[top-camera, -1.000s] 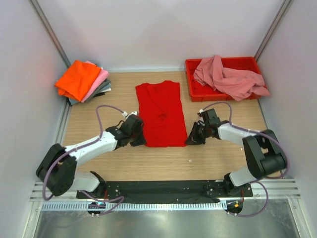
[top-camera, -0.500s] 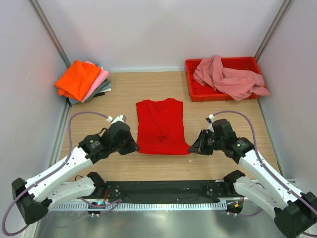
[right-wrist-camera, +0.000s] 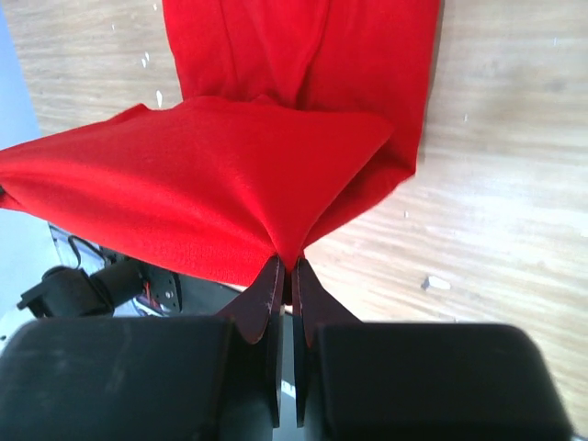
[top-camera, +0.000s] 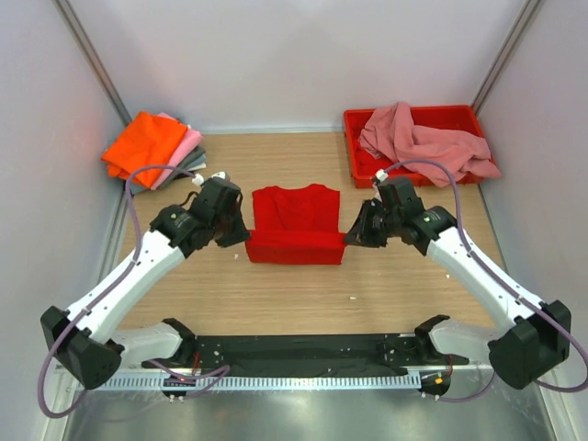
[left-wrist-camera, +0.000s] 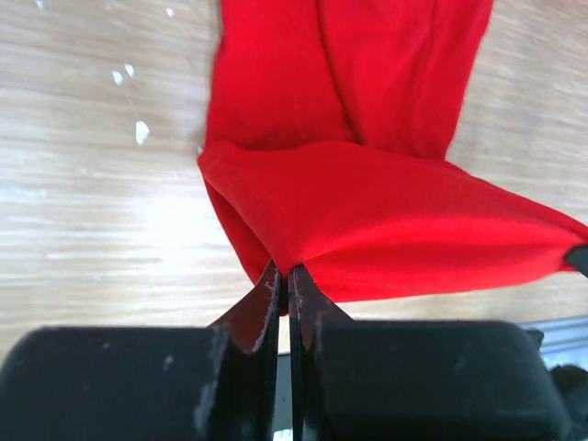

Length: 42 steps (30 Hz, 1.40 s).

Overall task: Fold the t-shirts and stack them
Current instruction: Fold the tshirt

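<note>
The bright red t-shirt (top-camera: 296, 223) lies in the middle of the table, its near part lifted and doubled over the far part. My left gripper (top-camera: 241, 241) is shut on its left corner; the left wrist view shows the cloth (left-wrist-camera: 386, 220) pinched at the fingertips (left-wrist-camera: 266, 289). My right gripper (top-camera: 350, 237) is shut on its right corner; the right wrist view shows the cloth (right-wrist-camera: 230, 193) held the same way. The dusty pink t-shirt (top-camera: 418, 142) lies crumpled in the red tray. Orange (top-camera: 142, 145), light pink (top-camera: 186, 147) and grey folded shirts are stacked at far left.
The red plastic tray (top-camera: 358, 165) stands at the far right against the back wall. White walls close the table on three sides. A black rail (top-camera: 294, 349) runs along the near edge. Small white specks lie on the wood.
Both grippers carried the red shirt's near edge up and away from the arms' bases, folding the shirt over itself. The shirt looks much shorter than one second ago.
</note>
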Available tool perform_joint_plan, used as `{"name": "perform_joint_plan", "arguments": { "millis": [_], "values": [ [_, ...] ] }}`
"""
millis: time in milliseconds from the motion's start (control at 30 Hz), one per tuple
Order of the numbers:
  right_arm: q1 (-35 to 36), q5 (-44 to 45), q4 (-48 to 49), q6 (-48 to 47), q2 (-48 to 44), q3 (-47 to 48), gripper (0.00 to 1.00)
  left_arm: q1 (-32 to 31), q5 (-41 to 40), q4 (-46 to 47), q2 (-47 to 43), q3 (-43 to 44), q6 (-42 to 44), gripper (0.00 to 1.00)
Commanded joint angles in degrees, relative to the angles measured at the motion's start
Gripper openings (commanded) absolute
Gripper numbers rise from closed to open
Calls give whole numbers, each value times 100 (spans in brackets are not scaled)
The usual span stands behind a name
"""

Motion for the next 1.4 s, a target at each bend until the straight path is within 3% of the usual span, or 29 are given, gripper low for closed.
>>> {"name": "perform_joint_plan", "arguments": {
  "millis": [0, 333, 467, 567, 600, 633, 667, 700, 733, 767, 800, 867, 900, 933, 967, 1000, 1133, 1367],
  "values": [
    [-127, 400, 63, -371, 475, 601, 2, 425, 193, 63, 314, 427, 671, 4],
    [-497, 453, 134, -723, 2127, 2113, 1, 1400, 1107, 450, 2010, 1787, 1235, 2],
    [-690, 382, 204, -802, 2963, 2745, 2, 1805, 1626, 337, 3281, 2666, 1367, 2],
    [-927, 294, 117, -837, 4042, 3728, 2, 2112, 1960, 117, 4144, 3790, 1420, 10],
    [-988, 355, -171, -811, 4489, 4601, 3, 2183, 2013, 3, 4921, 4194, 1446, 19],
    [-1128, 356, -304, -793, 4894, 5123, 39, 2323, 2344, -285, 5338, 5285, 1498, 54],
    [-1191, 469, -784, -750, 5855, 5755, 60, 2402, 2391, -601, 5916, 6062, 1508, 66],
    [-1252, 705, -1198, -688, 6352, 7327, 73, 2464, 2452, -1492, 6966, 6966, 1473, 74],
    [-1314, 655, -1541, -644, 6827, 8187, 86, 2595, 2601, -1857, 7560, 8872, 1429, 82],
    [-1401, 594, -2076, -592, 7667, 8970, 87, 2666, 2942, -2079, 7949, 9604, 1333, 87],
    [-1437, 585, -2342, -452, 7902, 10213, 88, 2710, 3058, -2029, 8127, 9969, 1106, 93],
    [-1446, 646, -2433, -354, 7887, 10429, 89, 2781, 3199, -1425, 7622, 8906, 990, 96],
    [-1420, 663, -2163, -363, 7199, 9384, 89, 2790, 3182, -499, 7149, 8143, 911, 97],
    [-1402, 637, -1751, -345, 6722, 8582, 89, 2781, 3156, -38, 6396, 6761, 875, 100],
    [-1385, 594, -807, -328, 6274, 7765, 89, 2781, 3121, 263, 6075, 6303, 884, 100],
    [-1385, 585, -441, -319, 5417, 6495, 89, 2781, 2912, 318, 5889, 6029, 927, 100],
    [-1376, 418, -104, -529, 4418, 5113, 89, 2764, 2726, 98, 5317, 5090, 1349, 100],
    [-1279, 5, 458, -617, 2635, 2775, 89, 2720, 2743, 1003, 4569, 3223, 1744, 95]
  ]
}}
